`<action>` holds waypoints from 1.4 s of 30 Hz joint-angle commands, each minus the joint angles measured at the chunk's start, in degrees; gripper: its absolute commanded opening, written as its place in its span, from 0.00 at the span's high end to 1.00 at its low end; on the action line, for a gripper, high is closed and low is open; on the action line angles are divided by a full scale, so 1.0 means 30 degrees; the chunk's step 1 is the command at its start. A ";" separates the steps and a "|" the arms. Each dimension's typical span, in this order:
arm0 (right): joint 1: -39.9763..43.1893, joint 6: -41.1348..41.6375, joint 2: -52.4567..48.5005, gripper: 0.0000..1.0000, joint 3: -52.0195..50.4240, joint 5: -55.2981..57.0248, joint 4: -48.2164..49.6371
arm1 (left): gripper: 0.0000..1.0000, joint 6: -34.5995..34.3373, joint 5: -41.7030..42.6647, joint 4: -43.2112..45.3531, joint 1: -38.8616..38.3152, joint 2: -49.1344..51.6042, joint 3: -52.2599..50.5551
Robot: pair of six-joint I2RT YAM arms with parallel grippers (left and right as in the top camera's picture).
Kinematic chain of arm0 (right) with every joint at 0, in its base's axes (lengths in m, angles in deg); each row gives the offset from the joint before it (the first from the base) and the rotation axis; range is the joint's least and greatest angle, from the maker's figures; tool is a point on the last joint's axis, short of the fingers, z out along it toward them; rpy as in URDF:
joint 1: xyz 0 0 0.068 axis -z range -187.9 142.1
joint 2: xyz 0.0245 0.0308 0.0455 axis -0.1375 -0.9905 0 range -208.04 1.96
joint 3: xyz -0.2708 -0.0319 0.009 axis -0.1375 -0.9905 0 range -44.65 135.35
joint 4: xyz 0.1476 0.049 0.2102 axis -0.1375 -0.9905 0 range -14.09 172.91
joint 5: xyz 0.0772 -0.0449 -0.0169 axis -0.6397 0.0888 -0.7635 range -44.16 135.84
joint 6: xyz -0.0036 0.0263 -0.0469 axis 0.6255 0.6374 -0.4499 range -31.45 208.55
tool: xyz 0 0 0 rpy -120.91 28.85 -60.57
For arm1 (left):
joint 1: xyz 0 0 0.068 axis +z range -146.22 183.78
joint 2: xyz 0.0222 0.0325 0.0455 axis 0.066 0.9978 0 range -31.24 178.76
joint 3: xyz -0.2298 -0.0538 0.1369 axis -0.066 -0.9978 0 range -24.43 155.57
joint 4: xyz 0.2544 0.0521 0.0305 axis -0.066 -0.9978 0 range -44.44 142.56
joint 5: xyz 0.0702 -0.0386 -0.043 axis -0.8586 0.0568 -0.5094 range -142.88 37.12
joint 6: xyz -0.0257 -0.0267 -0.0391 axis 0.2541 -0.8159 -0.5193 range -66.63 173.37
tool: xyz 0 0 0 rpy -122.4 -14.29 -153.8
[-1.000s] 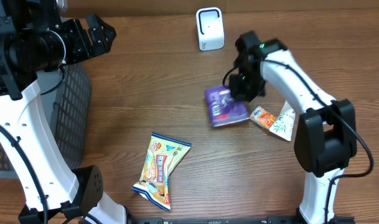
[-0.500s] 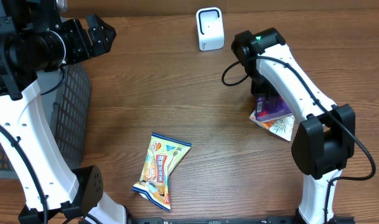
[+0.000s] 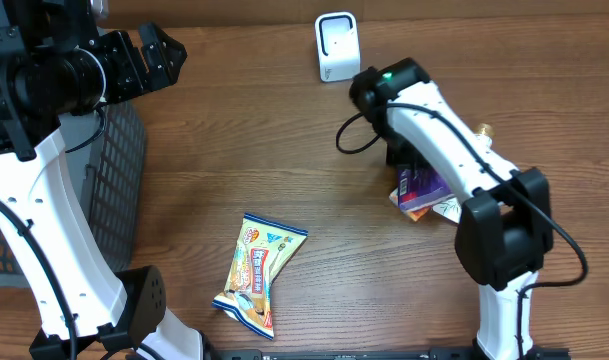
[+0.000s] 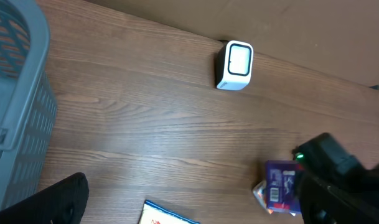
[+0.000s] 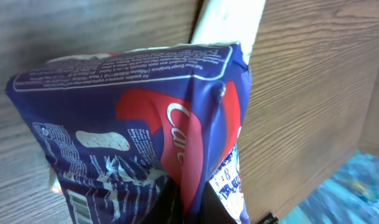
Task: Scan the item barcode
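Blocking purple packet (image 3: pixel 422 185), seemingly partly: right arm (image 3: pixel 436 122).

The table (image 3: pixel 234 150) is brown wood with a plain grain, smooth, with only a dull sheen. The scanner (image 3: pixel 337 46) is white plastic, glossy on its face. The purple packet (image 5: pixel 145 124) is thin shiny film, crinkled and catching the light. The yellow packet (image 3: pixel 257 272) has the same slick wrapper. The basket (image 4: pixel 15 81) is matt grey plastic lattice. The right arm (image 3: pixel 439 125) wears smooth white plastic shells.
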 commanded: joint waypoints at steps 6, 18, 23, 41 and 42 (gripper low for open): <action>-0.3249 0.1180 -0.2463 0.86 -0.0022 -0.0117 -0.0189 | 0.00 0.0160 0.0204 0.0029 0.0066 -0.0095 0.0211; -0.3555 0.1268 -0.2448 0.38 0.3410 0.0029 -0.0474 | 0.00 0.0160 0.0204 0.0029 0.0066 -0.0095 0.0211; -0.1858 -0.3468 -0.2441 0.24 0.5319 -0.3920 -0.0459 | 0.00 0.0160 0.0204 0.0029 0.0066 -0.0095 0.0211; -0.6754 -0.3417 -0.3162 0.26 0.0000 0.1902 0.4306 | 0.00 0.0153 0.0204 0.0029 0.0066 -0.0095 0.0211; -0.6725 -0.3417 -0.3169 0.31 -0.0393 0.1938 0.5071 | 0.00 0.0160 0.0204 0.0029 0.0066 -0.0095 0.0211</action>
